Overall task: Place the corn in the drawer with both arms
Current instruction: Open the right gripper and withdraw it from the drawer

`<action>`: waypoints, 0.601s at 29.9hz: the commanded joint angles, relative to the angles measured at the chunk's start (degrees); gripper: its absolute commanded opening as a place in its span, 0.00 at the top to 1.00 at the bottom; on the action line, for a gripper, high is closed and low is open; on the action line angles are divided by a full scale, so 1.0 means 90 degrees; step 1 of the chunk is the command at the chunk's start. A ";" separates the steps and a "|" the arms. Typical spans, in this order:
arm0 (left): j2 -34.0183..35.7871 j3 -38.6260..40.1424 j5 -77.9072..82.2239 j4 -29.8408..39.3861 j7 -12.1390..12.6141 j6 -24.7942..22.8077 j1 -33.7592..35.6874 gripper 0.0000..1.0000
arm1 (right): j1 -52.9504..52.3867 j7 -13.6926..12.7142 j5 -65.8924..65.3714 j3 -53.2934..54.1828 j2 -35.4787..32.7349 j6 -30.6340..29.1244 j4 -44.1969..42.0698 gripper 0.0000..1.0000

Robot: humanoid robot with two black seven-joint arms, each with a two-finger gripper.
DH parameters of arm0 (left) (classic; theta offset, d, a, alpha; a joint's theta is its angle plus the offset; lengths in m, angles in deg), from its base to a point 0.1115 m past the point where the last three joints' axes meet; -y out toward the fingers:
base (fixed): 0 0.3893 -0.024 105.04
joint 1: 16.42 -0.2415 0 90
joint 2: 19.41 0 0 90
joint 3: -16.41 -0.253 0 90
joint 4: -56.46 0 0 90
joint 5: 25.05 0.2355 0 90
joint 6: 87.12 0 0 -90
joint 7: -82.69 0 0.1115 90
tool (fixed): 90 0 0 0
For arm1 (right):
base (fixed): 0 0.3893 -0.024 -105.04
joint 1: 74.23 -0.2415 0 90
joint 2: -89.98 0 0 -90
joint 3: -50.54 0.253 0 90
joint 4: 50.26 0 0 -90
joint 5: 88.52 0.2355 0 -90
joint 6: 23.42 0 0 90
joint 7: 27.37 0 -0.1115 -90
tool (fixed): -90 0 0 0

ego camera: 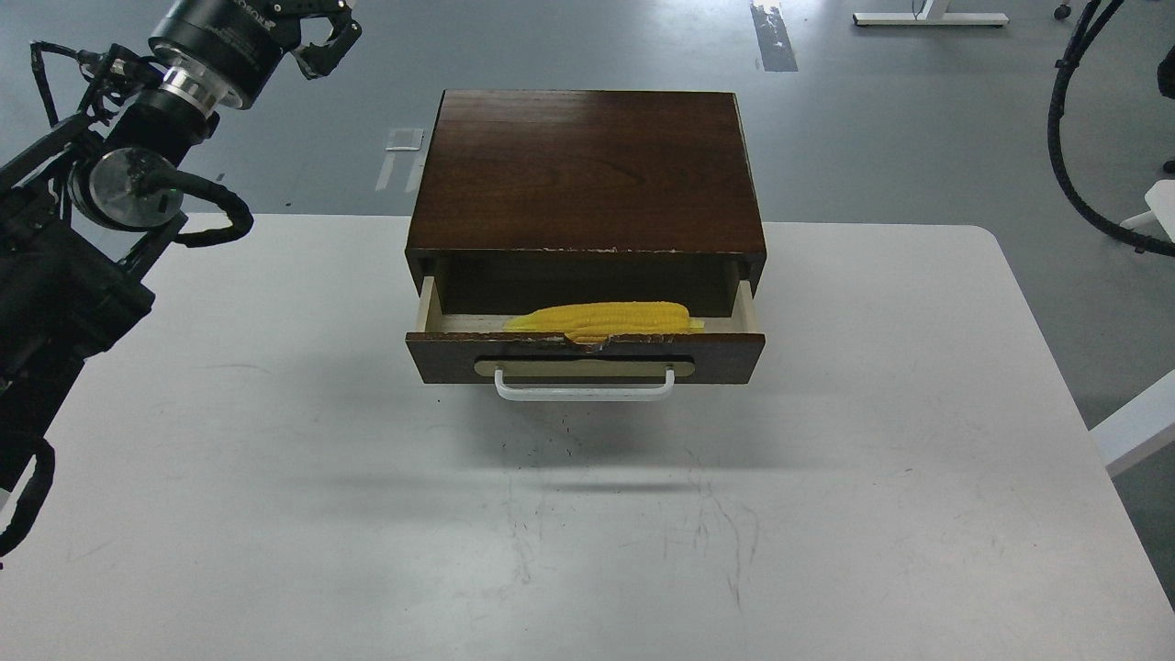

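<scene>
At the frame's upper left, the left gripper (pixel 323 41) hangs with jaws apart, holding nothing, partly cut off by the top edge, while the corn (pixel 601 318) lies inside the half-open drawer (pixel 585 357), its lower side hidden behind the chipped front.

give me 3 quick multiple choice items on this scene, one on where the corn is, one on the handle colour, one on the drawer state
1. Where does the corn lie?
A. on the table
B. inside the drawer
C. on top of the box

2. What colour is the handle?
A. white
B. red
C. black

3. What state is the drawer in?
A. fully shut
B. taken out of the box
C. partly open

Answers:
1 B, the cob rests on the cream floor behind the drawer front.
2 A, the bar is white on a brass-coloured plate.
3 C, the front stands out from the box, inside showing.
</scene>
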 commanded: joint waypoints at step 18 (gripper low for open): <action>-0.0615 0.0416 -0.0002 -0.0657 -0.0007 0.0000 -0.0292 0.02 | 0.2855 0.0772 0.3804 0.1307 0.1166 -0.0001 -0.1800 0.00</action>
